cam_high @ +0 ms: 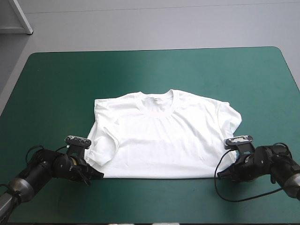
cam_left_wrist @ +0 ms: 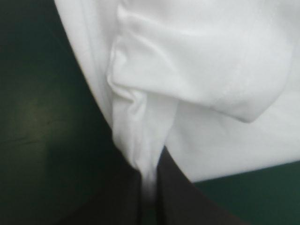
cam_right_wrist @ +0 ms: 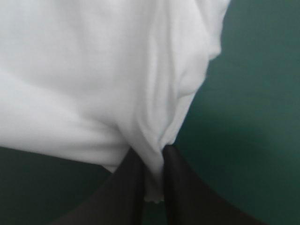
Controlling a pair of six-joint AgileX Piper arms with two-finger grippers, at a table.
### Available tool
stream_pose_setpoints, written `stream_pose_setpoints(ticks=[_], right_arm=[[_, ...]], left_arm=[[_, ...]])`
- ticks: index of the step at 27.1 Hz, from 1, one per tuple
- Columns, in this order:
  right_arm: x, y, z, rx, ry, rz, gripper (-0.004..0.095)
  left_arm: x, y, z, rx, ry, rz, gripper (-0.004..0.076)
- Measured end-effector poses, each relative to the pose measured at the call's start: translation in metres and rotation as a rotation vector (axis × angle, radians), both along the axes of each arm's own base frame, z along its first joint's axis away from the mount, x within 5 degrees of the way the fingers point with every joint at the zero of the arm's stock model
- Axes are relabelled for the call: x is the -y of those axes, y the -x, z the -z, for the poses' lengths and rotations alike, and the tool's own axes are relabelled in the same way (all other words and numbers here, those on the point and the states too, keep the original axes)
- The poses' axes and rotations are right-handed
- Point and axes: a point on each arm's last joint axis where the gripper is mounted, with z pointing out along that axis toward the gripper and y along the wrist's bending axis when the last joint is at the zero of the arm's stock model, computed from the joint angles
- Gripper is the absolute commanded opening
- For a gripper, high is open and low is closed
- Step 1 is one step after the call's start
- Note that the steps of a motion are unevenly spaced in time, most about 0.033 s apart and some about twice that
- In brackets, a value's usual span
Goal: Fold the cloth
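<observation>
The white T-shirt [cam_high: 161, 136] lies spread on the teal-green cover, collar toward the far edge, both sleeves folded inward. My left gripper [cam_high: 96, 175] sits at its near left corner, shut on a pinch of T-shirt [cam_left_wrist: 140, 140] that rises in a ridge between the black fingers [cam_left_wrist: 178, 197]. At the near right corner my right gripper [cam_high: 224, 172] is still closing on the T-shirt [cam_right_wrist: 154, 136], a puckered fold of hem between its fingers [cam_right_wrist: 187, 197].
Bare teal-green cover [cam_high: 154, 70] surrounds the shirt on all sides, widest toward the left edge. A narrow strip of cover [cam_high: 159, 201] lies between the hem and the near edge.
</observation>
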Motion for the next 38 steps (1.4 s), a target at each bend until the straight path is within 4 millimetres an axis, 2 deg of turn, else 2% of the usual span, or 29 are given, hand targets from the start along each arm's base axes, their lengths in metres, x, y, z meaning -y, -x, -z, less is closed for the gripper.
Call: stream_pose_setpoints(ticks=[6,8,15,22,26,31,35,38], right_arm=[[-0.001,0.002,-0.002,-0.014,-0.011,-0.015,-0.0012],[-0.001,0.009,-0.005,-0.029,-0.017,-0.017,-0.0013],[0.003,0.049,-0.034,0.017,-0.065,-0.015,-0.0013],[0.01,0.098,-0.058,0.137,-0.133,0.016,-0.0013],[0.011,0.109,-0.069,0.207,-0.164,0.027,-0.0014],[0.011,0.105,-0.081,0.244,-0.165,0.031,-0.0013],[0.009,0.088,-0.105,0.332,-0.172,0.034,-0.0014],[0.006,0.062,-0.124,0.41,-0.159,0.034,-0.0014]], left_arm=[[-0.002,0.002,-0.002,0.014,-0.016,0.012,0.0019],[-0.006,0.005,-0.005,0.03,-0.053,0.026,0.0019],[-0.019,0.032,-0.019,0.017,-0.119,0.04,0.0019],[-0.028,0.06,-0.051,0.064,-0.108,0.021,0.0019],[-0.031,0.068,-0.068,0.108,-0.098,0.019,0.0019],[-0.028,0.058,-0.081,0.168,-0.091,0.037,0.0019],[-0.02,0.026,-0.092,0.229,-0.092,0.046,0.0019],[-0.011,-0.002,-0.114,0.353,-0.063,0.049,0.0019]])
